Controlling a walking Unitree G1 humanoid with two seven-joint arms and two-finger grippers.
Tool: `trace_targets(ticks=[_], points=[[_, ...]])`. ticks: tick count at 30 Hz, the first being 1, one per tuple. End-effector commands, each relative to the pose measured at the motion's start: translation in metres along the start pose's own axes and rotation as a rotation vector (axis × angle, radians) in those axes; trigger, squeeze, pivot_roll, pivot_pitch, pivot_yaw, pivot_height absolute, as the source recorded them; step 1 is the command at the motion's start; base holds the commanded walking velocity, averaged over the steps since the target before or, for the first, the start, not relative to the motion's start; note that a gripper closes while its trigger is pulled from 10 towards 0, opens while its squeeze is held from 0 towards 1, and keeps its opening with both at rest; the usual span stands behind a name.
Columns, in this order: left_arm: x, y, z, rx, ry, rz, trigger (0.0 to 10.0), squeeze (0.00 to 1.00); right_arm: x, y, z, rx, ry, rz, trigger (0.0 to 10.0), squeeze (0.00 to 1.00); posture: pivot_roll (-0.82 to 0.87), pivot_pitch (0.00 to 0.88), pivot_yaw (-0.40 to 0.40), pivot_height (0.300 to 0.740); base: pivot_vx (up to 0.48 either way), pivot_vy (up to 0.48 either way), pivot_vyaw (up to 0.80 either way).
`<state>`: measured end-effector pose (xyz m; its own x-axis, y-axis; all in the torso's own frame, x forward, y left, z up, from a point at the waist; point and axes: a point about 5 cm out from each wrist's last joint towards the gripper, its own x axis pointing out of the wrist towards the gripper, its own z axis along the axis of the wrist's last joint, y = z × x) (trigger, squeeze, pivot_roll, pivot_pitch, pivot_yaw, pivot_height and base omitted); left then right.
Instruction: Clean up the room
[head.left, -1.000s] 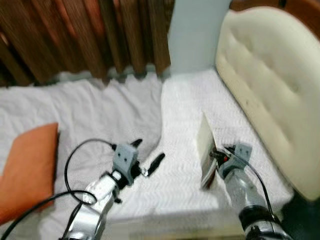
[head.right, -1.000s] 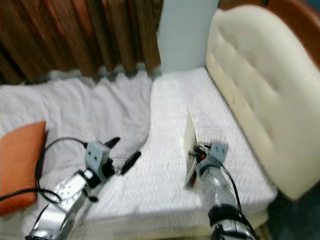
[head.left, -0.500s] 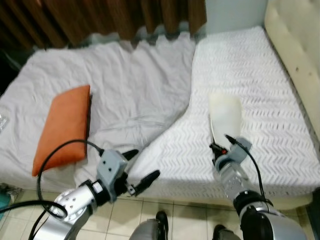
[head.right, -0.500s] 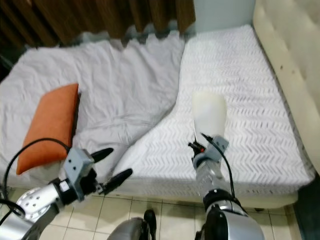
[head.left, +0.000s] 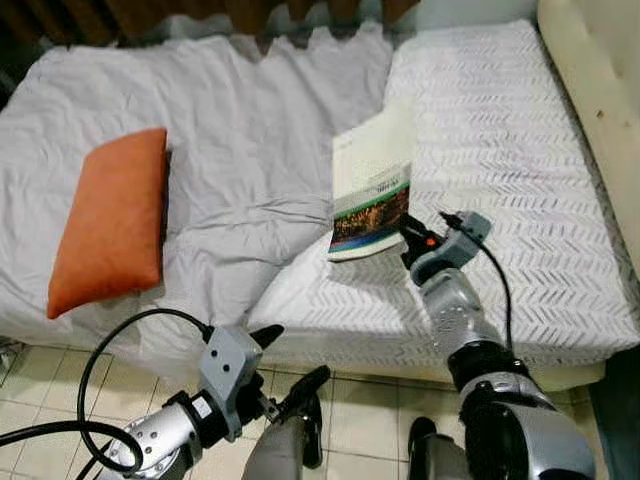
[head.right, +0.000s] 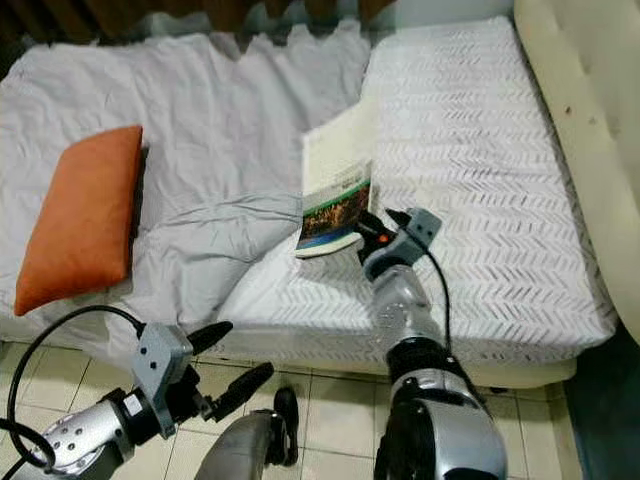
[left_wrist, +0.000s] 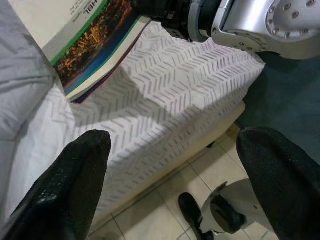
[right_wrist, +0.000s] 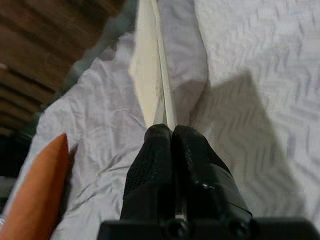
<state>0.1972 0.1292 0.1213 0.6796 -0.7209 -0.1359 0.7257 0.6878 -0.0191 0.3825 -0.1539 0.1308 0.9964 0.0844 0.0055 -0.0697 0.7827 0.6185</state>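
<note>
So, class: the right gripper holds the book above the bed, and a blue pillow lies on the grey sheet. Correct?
Not quite: the pillow is orange, not blue, as the left eye view shows. The right gripper does hold the book above the bed, and the pillow lies on the grey sheet.

Right hand (head.left: 408, 240) grips a book (head.left: 371, 186) above the bed (head.left: 520, 150) — orange pillow (head.left: 108, 220) far left.

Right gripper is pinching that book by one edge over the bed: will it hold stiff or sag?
The book looks like a thin softcover, so probably light. Pinched at one edge by the right gripper, it may flex or droop. Its glossy-looking cover could slip between the fingers.
</note>
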Motion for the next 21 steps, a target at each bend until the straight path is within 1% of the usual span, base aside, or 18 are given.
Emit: trace_targets(ticks=[1, 2, 3, 4, 5, 6, 7, 10, 13, 14, 15, 17, 19, 20, 21], points=[[-0.005, -0.007, -0.007, -0.029, 0.020, -0.030, 10.0, 0.00, -0.008, -0.028, -0.005, 0.096, 0.044, -0.087, 0.0, 0.00, 0.15, 0.468, 0.164, 0.740, 0.000, 0.000, 0.00], [-0.006, -0.008, -0.008, -0.008, 0.012, -0.030, 10.0, 0.00, -0.014, -0.039, -0.009, 0.108, 0.063, -0.124, 0.0, 0.00, 0.16, 0.473, 0.167, 0.740, 0.000, 0.000, 0.00], [-0.007, -0.008, -0.008, 0.008, 0.006, -0.029, 10.0, 0.00, -0.017, -0.047, -0.011, 0.114, 0.073, -0.147, 0.0, 0.00, 0.16, 0.473, 0.167, 0.740, 0.000, 0.000, 0.00], [-0.008, -0.008, -0.007, 0.031, -0.005, -0.035, 10.0, 0.00, -0.020, -0.051, -0.011, 0.101, 0.078, -0.163, 0.0, 0.00, 0.18, 0.484, 0.174, 0.740, 0.000, 0.000, 0.00], [-0.008, -0.008, -0.007, 0.031, -0.005, -0.035, 10.0, 0.00, -0.020, -0.051, -0.011, 0.101, 0.078, -0.163, 0.0, 0.00, 0.18, 0.484, 0.174, 0.740, 0.000, 0.000, 0.00], [-0.005, -0.009, -0.010, 0.081, -0.035, -0.042, 10.0, 0.00, -0.029, -0.065, -0.016, 0.064, 0.093, -0.211, 0.0, 0.00, 0.19, 0.491, 0.180, 0.740, 0.000, 0.000, 0.00], [-0.003, -0.010, -0.009, 0.102, -0.049, -0.045, 10.0, 0.00, -0.032, -0.069, -0.018, 0.040, 0.100, -0.223, 0.0, 0.00, 0.20, 0.500, 0.188, 0.740, 0.000, 0.000, 0.00], [0.000, -0.009, -0.008, 0.121, -0.064, -0.043, 10.0, 0.00, -0.035, -0.073, -0.020, 0.008, 0.109, -0.236, 0.0, 0.00, 0.21, 0.504, 0.196, 0.740, 0.000, 0.000, 0.00], [0.005, -0.002, -0.006, 0.167, -0.068, -0.015, 10.0, 0.00, -0.039, -0.078, -0.024, -0.058, 0.139, -0.264, 0.0, 0.00, 0.21, 0.512, 0.207, 0.740, 0.000, 0.000, 0.00], [0.005, -0.002, -0.006, 0.167, -0.068, -0.015, 10.0, 0.00, -0.039, -0.078, -0.024, -0.058, 0.139, -0.264, 0.0, 0.00, 0.21, 0.512, 0.207, 0.740, 0.000, 0.000, 0.00], [0.005, 0.003, -0.003, 0.190, -0.084, 0.008, 10.0, 0.00, -0.040, -0.080, -0.024, -0.103, 0.153, -0.271, 0.0, 0.00, 0.21, 0.508, 0.209, 0.740, 0.000, 0.000, 0.00], [0.006, 0.005, -0.001, 0.192, -0.089, 0.017, 10.0, 0.00, -0.040, -0.080, -0.023, -0.154, 0.160, -0.272, 0.0, 0.00, 0.21, 0.505, 0.210, 0.740, 0.000, 0.000, 0.00], [0.004, 0.007, -0.001, 0.197, -0.091, 0.023, 10.0, 0.00, -0.038, -0.083, -0.015, -0.230, 0.152, -0.289, 0.0, 0.00, 0.21, 0.503, 0.208, 0.740, 0.000, 0.000, 0.00], [0.004, 0.007, -0.001, 0.197, -0.091, 0.023, 10.0, 0.00, -0.038, -0.083, -0.015, -0.230, 0.152, -0.289, 0.0, 0.00, 0.21, 0.503, 0.208, 0.740, 0.000, 0.000, 0.00], [0.003, 0.006, -0.002, 0.198, -0.091, 0.023, 10.0, 0.00, -0.038, -0.085, -0.009, -0.261, 0.136, -0.308, 0.0, 0.00, 0.20, 0.498, 0.203, 0.740, 0.000, 0.000, 0.00]])
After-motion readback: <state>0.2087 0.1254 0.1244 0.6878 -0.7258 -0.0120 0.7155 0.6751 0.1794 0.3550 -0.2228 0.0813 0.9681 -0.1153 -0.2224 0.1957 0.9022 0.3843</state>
